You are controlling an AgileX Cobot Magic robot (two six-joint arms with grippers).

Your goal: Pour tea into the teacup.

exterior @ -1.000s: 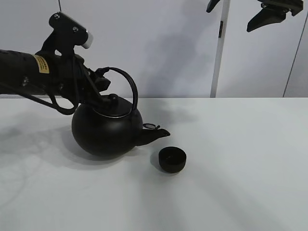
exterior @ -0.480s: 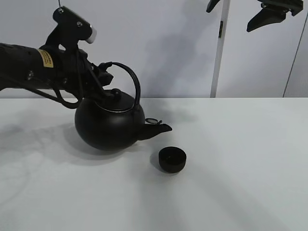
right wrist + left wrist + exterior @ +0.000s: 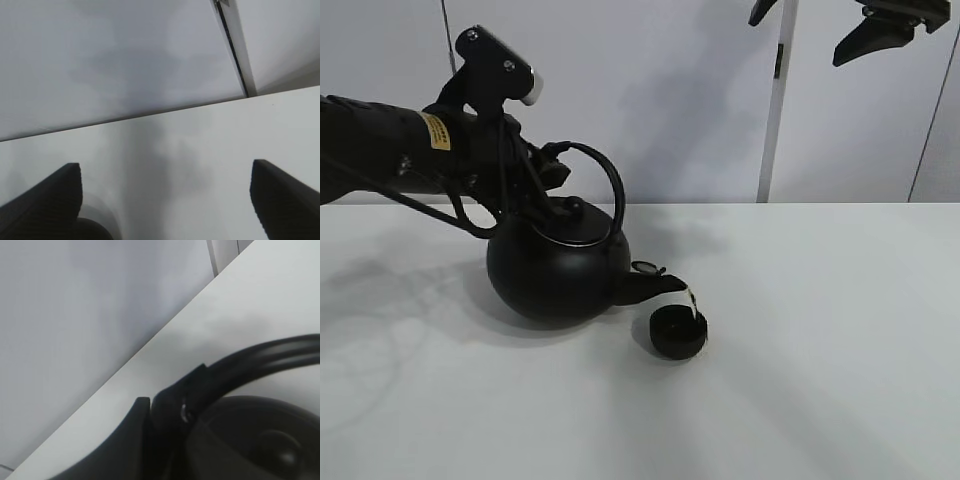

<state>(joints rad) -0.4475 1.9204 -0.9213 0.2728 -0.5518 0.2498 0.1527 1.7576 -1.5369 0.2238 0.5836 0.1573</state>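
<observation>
One arm counted: left gripper (image 3: pixel 546 168), pinching the kettle handle (image 3: pixel 611 182), held the spout (image 3: pixel 652 288) tilted just above the rim of the teacup (image 3: pixel 678 333); right gripper (image 3: pixel 165 200) hung spread, well apart from it.

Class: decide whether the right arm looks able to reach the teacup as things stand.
Probably yes: open table lies on its side of the teacup; only the spout of the kettle overhangs the rim from the left.
</observation>
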